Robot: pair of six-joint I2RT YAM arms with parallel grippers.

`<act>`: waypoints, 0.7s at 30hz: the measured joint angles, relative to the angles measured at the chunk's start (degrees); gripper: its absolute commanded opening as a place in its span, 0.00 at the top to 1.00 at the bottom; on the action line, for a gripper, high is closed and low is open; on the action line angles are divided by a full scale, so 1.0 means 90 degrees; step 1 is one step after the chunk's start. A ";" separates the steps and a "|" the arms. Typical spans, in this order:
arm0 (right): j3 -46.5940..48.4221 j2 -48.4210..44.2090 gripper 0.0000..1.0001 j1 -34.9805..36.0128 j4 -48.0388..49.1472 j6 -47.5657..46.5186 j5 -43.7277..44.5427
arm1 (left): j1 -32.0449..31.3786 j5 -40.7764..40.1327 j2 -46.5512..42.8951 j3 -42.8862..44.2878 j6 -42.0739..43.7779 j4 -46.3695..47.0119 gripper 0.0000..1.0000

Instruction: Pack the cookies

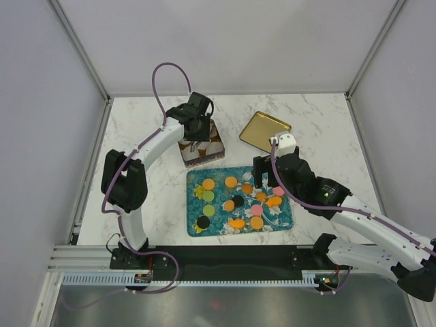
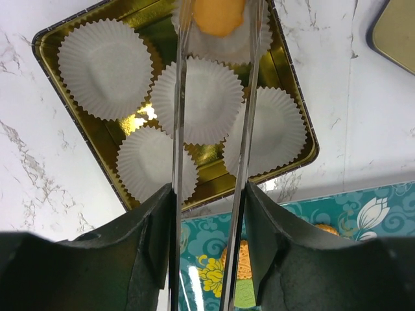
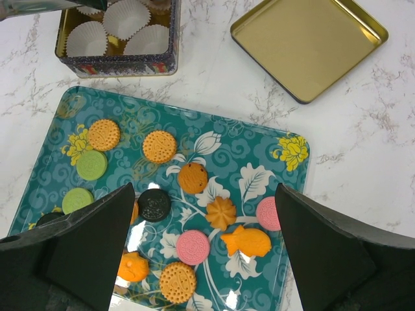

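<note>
- Right gripper (image 3: pixel 203 188) hangs spread wide over the teal tray (image 3: pixel 259 139), gripping nothing. Its dark fingers (image 3: pixel 71 253) fill the lower corners of its wrist view and cover part of the tray.
- Left gripper (image 2: pixel 218 29), at top centre of its wrist view, is opening, its long thin tips either side of one orange cookie in the gold tin (image 2: pixel 284 61). The frame cuts off the cookie's upper edge.
- Fourteen cookies (image 3: pixel 159 146) lie on the tray: eight orange, two green, two black, two pink. One orange and one black are partly hidden behind the finger at lower left.
- Five white paper cups (image 2: pixel 106 68) sit in the tin, one with the released cookie in it.
- One gold lid (image 3: pixel 308 45) lies on the marble table (image 3: pixel 389 162), upper right.
</note>
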 measured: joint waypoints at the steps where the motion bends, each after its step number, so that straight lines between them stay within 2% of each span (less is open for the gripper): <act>1: 0.0002 -0.0012 0.02 0.0000 0.0000 0.0000 -0.0007 | 0.0000 -0.0002 0.0000 0.0017 0.0005 0.0007 0.46; 13: 0.0002 -0.0005 0.02 0.0000 0.0000 0.0007 -0.0114 | -0.0002 0.0007 -0.0141 0.0044 0.0051 0.0015 0.46; 21: 0.0019 0.0119 0.02 0.0000 0.0005 0.0000 -0.0104 | -0.0369 -0.0015 -0.1545 -0.0376 0.0078 -0.0024 0.46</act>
